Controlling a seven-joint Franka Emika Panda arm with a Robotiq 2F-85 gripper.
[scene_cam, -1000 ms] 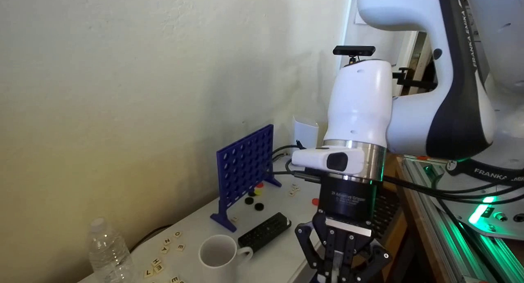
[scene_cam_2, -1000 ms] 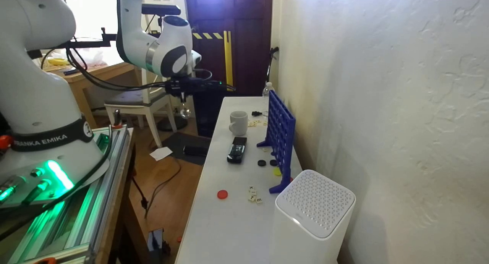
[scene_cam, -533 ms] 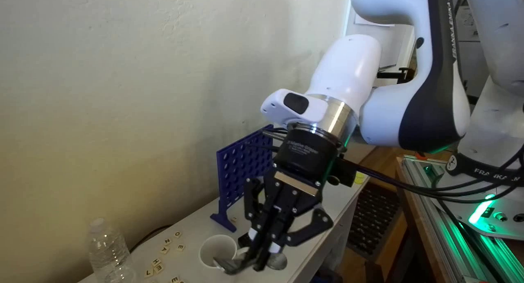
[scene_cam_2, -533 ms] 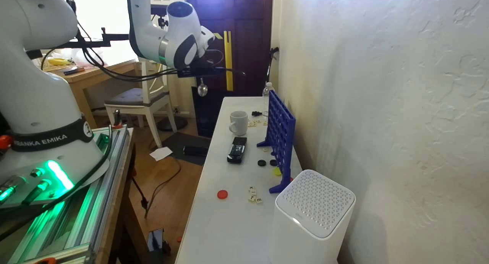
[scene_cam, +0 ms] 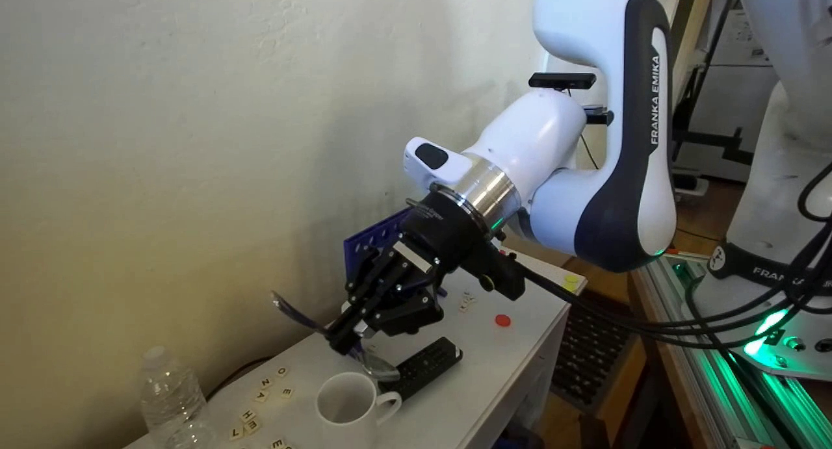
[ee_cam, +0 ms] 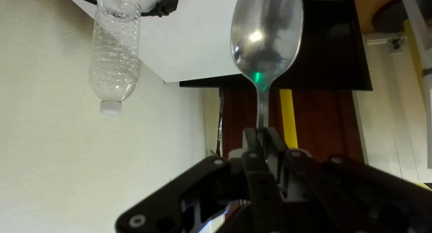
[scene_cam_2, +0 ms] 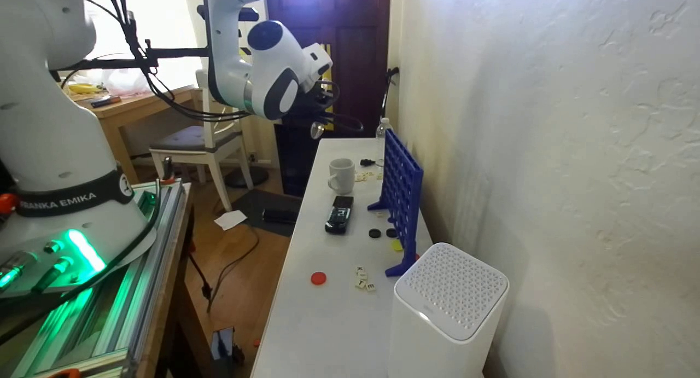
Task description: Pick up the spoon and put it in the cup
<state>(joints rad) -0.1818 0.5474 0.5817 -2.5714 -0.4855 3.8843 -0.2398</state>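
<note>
My gripper is shut on the spoon and holds it above the table, tilted sideways. The spoon's bowl hangs low, just above the cup's rim and handle in that exterior view; the handle end sticks up to the left. In an exterior view the bowl shows higher than the cup and left of it. In the wrist view the bowl extends from my gripper, its handle pinched between the fingertips. The white cup stands upright on the table, also here; it is outside the wrist view.
A black remote lies beside the cup's handle. A blue upright grid rack stands by the wall. A clear bottle stands at the table's end, also in the wrist view. A tall white container, letter tiles and discs are around.
The arm has swung over the table, and my gripper has tilted from pointing down to slanting sideways. The spoon has moved with it, up and closer to the cup. The cup has not moved.
</note>
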